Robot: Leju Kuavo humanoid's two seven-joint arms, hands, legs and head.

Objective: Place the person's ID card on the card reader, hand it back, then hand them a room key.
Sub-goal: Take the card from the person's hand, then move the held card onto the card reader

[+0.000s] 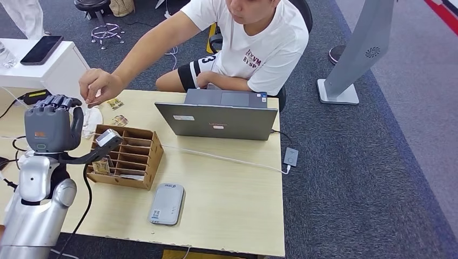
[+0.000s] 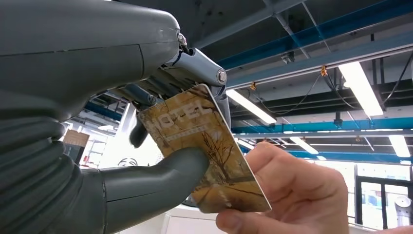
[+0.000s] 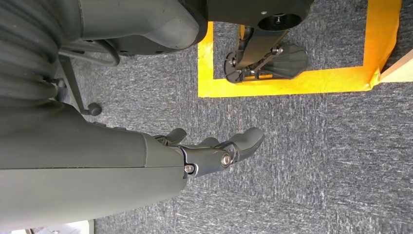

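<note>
One laptop (image 1: pixel 221 116), one card reader (image 1: pixel 167 203), two people (image 1: pixel 243 43).

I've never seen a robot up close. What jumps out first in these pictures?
The left robot hand, raised at the table's far left corner, pinches a brown hotel card while a seated person's hand takes hold of its other end. To the right of them, an open laptop sits near a cardboard card rack.

The brown-and-gold plastic card (image 2: pixel 204 151) at centre frame of the left wrist view reads "HOTEL", while in the head view the black shorts (image 1: pixel 201 67) at upper centre bear a white "3"; the white T-shirt's lettering is partly legible.
</note>
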